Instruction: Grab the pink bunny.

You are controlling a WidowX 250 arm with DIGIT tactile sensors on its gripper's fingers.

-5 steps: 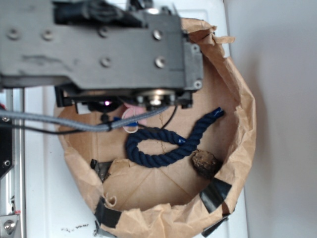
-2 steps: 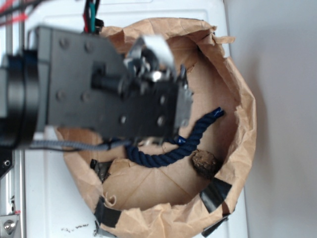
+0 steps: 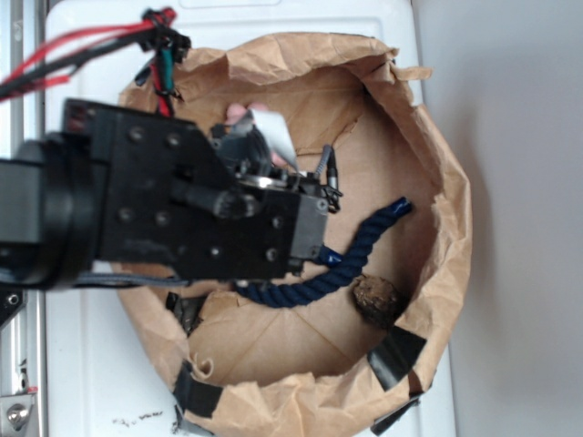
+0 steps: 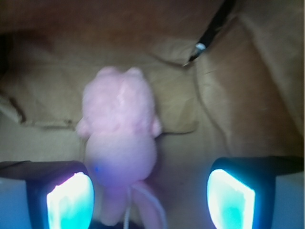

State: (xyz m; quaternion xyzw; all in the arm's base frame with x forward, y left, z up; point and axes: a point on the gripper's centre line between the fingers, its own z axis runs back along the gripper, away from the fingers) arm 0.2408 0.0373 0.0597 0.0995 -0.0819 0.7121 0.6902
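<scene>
The gripper [image 4: 150, 198] is spread wide, grasping nothing — one pink bunny [image 4: 119, 143] lies between its two pads, against the left one [image 4: 69, 200]. One paper-walled basket [image 3: 437, 182] holds it, one blue rope [image 3: 364, 246] and one brown chunk [image 3: 378, 299].

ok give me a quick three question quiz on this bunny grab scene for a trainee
1. True or false: in the wrist view the gripper is already shut on the pink bunny.
2. Multiple choice: in the exterior view, what lies right beside the dark blue rope? A) a brown lumpy chunk B) a metal spoon C) a green cup
3. Fill in: everything sits inside a crumpled brown ____ basket.

Key
1. False: the fingers stand apart, and the bunny lies nearer one of them, not centred.
2. A, the brown chunk.
3. Paper.
</scene>
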